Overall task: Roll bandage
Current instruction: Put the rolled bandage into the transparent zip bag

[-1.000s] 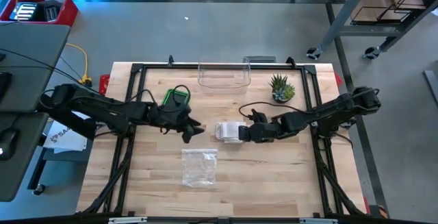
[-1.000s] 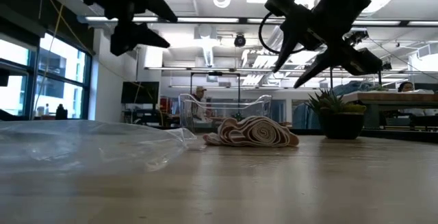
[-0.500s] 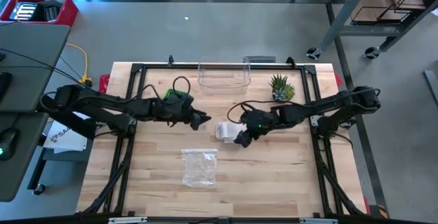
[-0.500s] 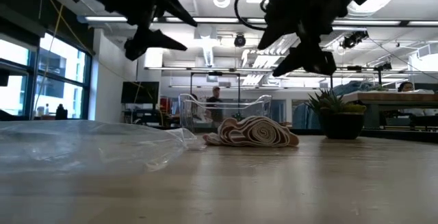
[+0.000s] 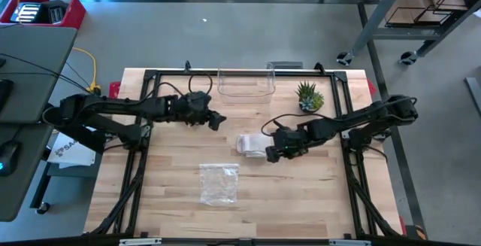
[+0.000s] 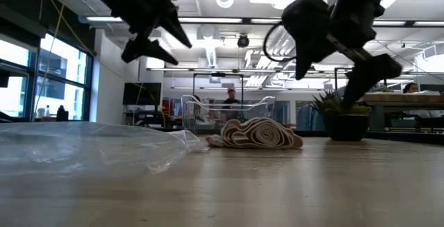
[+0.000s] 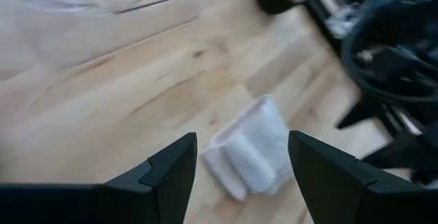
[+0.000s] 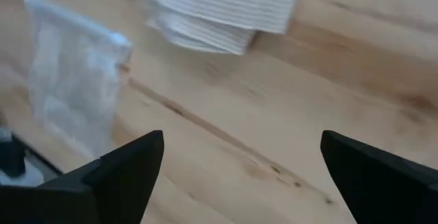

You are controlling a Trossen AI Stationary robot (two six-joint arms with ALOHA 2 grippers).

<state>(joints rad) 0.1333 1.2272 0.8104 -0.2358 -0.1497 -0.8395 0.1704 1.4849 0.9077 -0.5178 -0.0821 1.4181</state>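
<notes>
Bandage: lies rolled up near the middle of the desk, a little right of centre; in the low view it rests flat on the wood as a slightly flattened roll, its spiral end showing.
Right end effector: in the air just right of the bandage's right edge, fingers spread wide, nothing between them; the low view shows it well above the desk; its wrist view looks down on the bandage and the bag.
Left end effector: raised, to the far left of the bandage and apart from it, fingers open and empty; the bandage shows between the fingers in its wrist view.
Plastic bag: flat on the desk, nearer than the bandage and slightly left, clear of both arms.
Clear container: at the far edge, centre.
Potted plant: far right, beyond the right arm.
Open room: bare wood between bandage and bag, and along the near edge on both sides of the bag.
</notes>
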